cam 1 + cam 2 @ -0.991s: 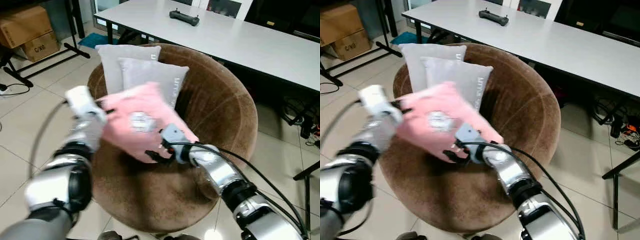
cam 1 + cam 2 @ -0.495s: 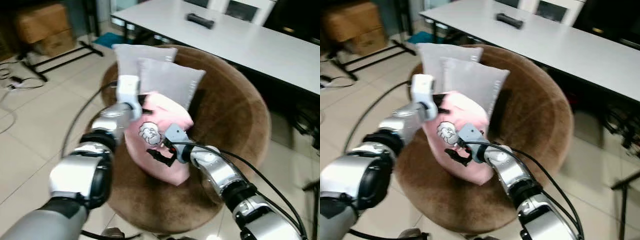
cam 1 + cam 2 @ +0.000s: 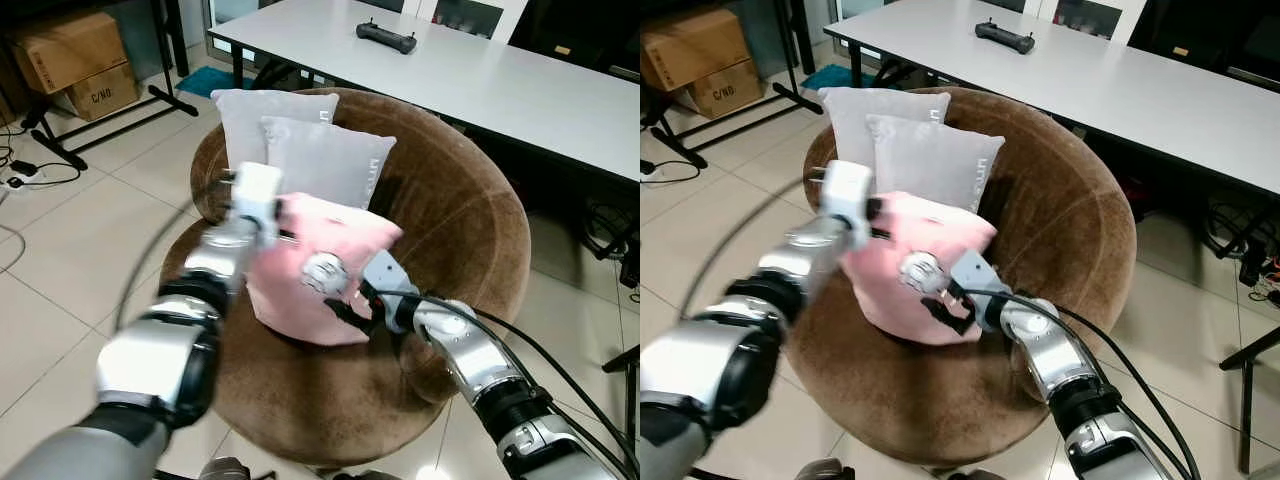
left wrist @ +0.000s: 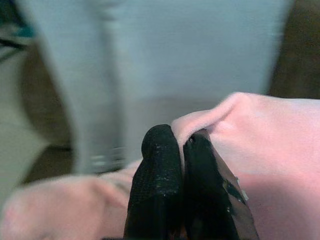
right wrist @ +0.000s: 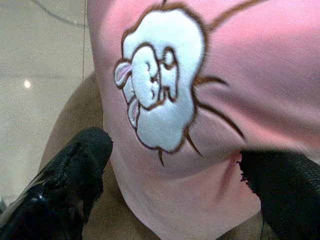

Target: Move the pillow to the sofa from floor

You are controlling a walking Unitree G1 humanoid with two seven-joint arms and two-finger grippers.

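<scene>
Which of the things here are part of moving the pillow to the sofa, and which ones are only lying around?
Part of the job:
- pink pillow
- brown round sofa
- left gripper, pinching the pink pillow's edge
- right gripper, open beside the pillow

Only lying around:
- two grey pillows at the sofa's back
- white table
- black controller on it
- cardboard boxes

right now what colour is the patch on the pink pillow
White, outlined in brown, a rabbit-like figure on the pink pillow. It shows best in the right wrist view.

Place: office-like room with a lounge corner
Far: long white table [image 3: 480, 75] carrying a black controller [image 3: 385, 37]
Far left: cardboard boxes [image 3: 75, 65]
Floor: pale tiles [image 3: 60, 250]
Near: round brown chair [image 3: 450, 230]
</scene>
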